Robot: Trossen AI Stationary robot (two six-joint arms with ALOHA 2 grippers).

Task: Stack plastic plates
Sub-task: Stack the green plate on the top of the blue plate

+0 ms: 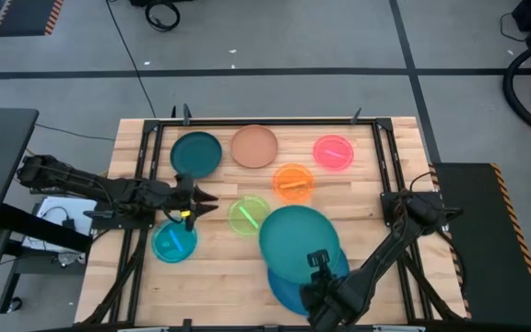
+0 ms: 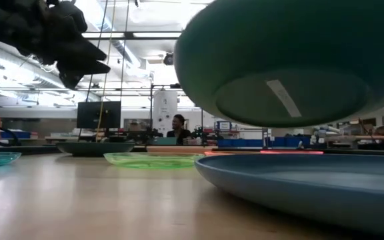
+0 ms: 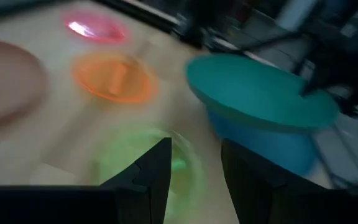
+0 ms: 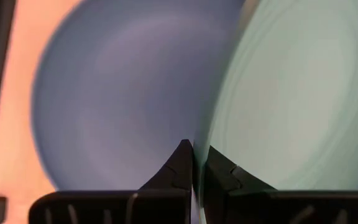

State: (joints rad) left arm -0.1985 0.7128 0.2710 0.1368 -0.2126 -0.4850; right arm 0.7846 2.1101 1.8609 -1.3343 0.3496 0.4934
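Note:
My right gripper is shut on the large teal plate, which hovers over the large blue plate lying flat near the table's near edge. The low view shows the teal plate above the blue one. My left gripper is open in the air between the cyan plate and the lime-green plate. The dark teal, tan-brown, pink and orange plates lie flat farther back. My right gripper pinches the teal plate's rim on its near side between the two fingers. The fingers come slanting from the table's near side. The plate is lifted clear and tilted, above the blue plate.
A dark metal frame runs along the table's far edge and down both sides. The left wrist view shows the lime-green plate just ahead of the open fingers, with the orange plate beyond. Bare wood lies at the table's near left.

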